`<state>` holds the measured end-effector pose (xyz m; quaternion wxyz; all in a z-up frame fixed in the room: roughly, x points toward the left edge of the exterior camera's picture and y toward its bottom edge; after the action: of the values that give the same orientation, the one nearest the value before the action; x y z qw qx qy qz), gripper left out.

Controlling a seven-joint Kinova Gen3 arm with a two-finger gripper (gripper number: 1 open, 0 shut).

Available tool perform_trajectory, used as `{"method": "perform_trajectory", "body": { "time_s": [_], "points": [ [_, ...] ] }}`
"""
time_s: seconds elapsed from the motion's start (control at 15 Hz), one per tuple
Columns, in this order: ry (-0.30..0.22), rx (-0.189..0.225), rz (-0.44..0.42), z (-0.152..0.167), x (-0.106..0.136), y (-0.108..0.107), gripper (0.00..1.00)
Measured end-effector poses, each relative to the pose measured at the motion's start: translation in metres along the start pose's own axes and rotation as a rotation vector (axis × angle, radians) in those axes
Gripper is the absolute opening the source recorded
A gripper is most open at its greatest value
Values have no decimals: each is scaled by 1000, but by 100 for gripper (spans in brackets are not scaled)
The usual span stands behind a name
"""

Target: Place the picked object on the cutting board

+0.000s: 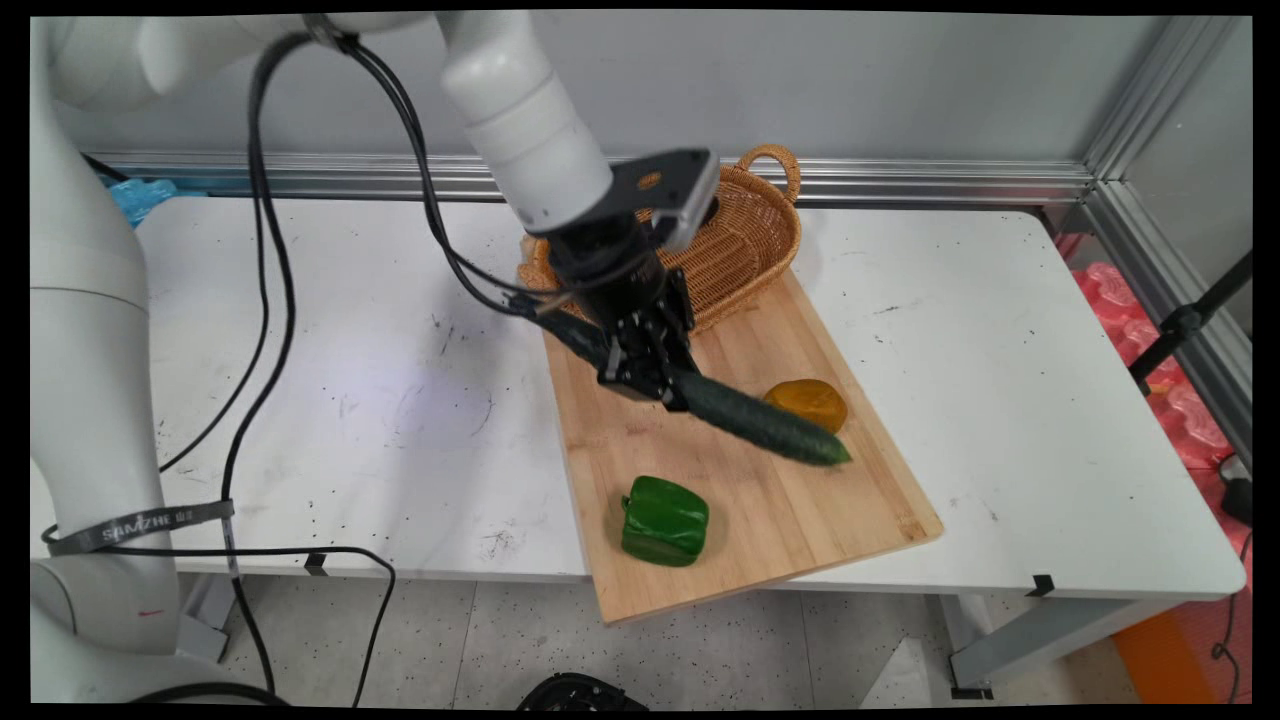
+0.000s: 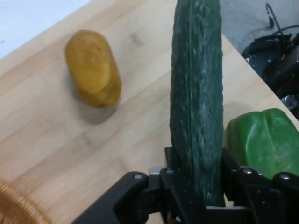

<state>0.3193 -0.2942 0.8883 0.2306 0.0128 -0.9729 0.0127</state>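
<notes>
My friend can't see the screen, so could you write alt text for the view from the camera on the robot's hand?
A black gripper grips a long dark green cucumber that runs up the picture, above a wooden cutting board. A yellow-orange pepper lies on the board at upper left, a green pepper at right, and a wicker basket's edge shows bottom left.

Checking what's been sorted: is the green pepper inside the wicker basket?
No, the green pepper lies on the wooden cutting board, well apart from the wicker basket.
</notes>
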Motion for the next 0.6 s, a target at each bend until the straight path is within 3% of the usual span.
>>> {"method": "perform_trajectory", "body": {
  "time_s": [0.6],
  "points": [
    [-1, -29, 8, 64, -7, -9, 0]
  ]
}}
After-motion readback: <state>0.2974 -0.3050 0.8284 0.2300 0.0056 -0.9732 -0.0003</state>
